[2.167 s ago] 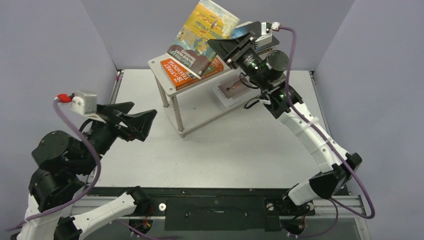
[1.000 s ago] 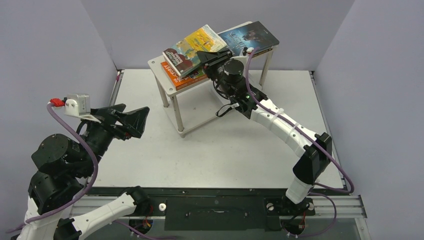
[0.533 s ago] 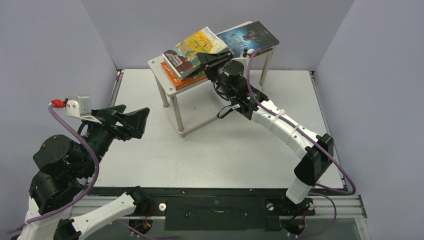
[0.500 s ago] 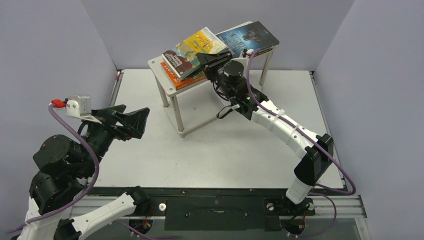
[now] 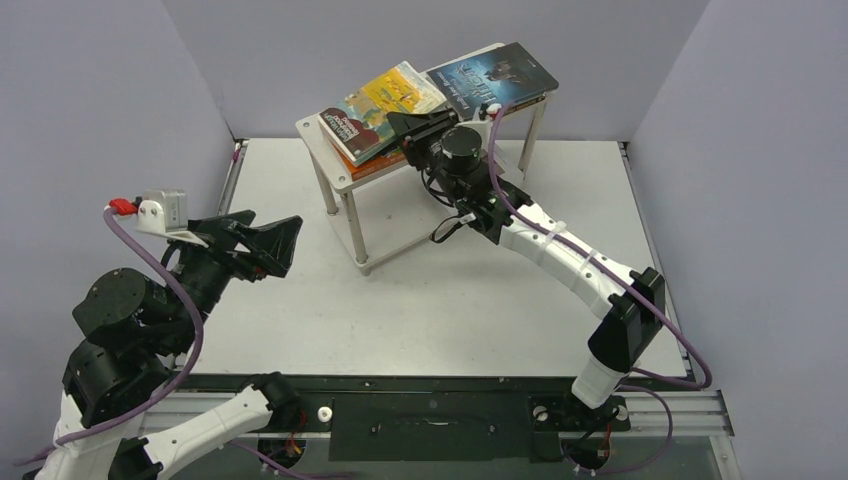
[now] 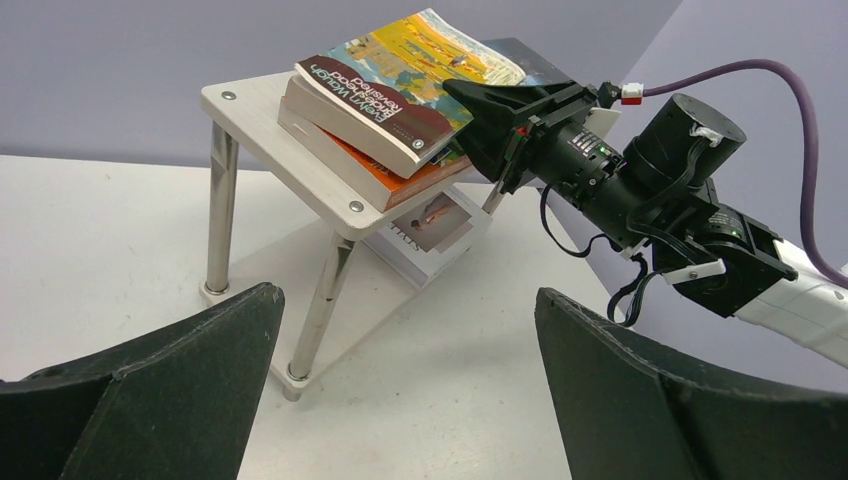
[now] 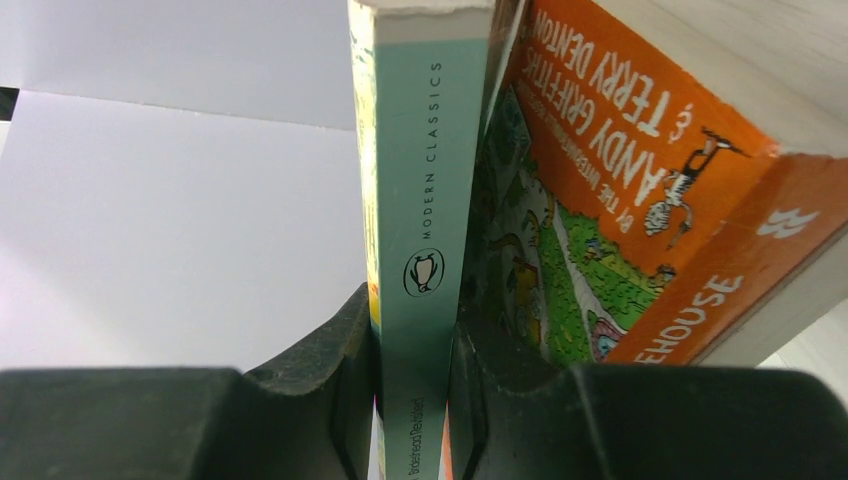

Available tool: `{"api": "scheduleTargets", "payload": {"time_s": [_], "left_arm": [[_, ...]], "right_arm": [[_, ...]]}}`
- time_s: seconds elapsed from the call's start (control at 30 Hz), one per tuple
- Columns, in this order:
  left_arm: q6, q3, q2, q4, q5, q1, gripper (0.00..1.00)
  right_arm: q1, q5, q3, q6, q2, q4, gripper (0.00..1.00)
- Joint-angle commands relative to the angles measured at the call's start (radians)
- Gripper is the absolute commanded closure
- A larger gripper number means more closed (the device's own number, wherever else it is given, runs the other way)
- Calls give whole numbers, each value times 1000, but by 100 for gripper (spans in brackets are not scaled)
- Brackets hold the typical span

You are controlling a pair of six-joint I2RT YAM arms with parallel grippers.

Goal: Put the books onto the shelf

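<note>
Right wrist view puts the yellow-teal book [image 7: 425, 200] edge-on between the two fingers, its teal spine end facing the lens and its cover against the orange book [image 7: 620, 170] beside it. From above, the yellow-teal book [image 5: 385, 100] lies on top of the orange book [image 5: 372, 163] at the left of the shelf's [image 5: 315, 135] top board. The right gripper [image 5: 405, 125] is clamped on its near-right side. One finger appears to sit between the two covers, so the book probably rests partly on that finger and not fully flat. Its long axis runs from lower left to upper right along the board, across the pincer's line, so I judge a release would have to draw back along that line, toward the right arm's own side. Counted, four books show. Three are on the top board, the third being a dark glossy book [image 5: 490, 75] at its far right end. A white book [image 6: 430, 220] lies on the lower board. I cannot make out a fifth. There is one shelf with two boards. The right arm is the one at the book. The left gripper [image 5: 285, 235] hangs well apart over the left of the table [image 5: 450, 290], its jaws spread wide and empty.
</note>
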Motion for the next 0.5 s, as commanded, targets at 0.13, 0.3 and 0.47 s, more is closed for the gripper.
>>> {"api": "scheduleTargets", "payload": {"time_s": [0.13, 0.3, 0.47], "left_arm": [[-8, -3, -10, 43, -3, 2, 4], [-12, -8, -14, 44, -5, 2, 4], [-12, -9, -15, 47, -5, 2, 4]], "right_arm": [[8, -29, -2, 31, -46, 122, 74], [10, -31, 2, 30, -50, 103, 42], [10, -28, -2, 32, -63, 81, 30]]}}
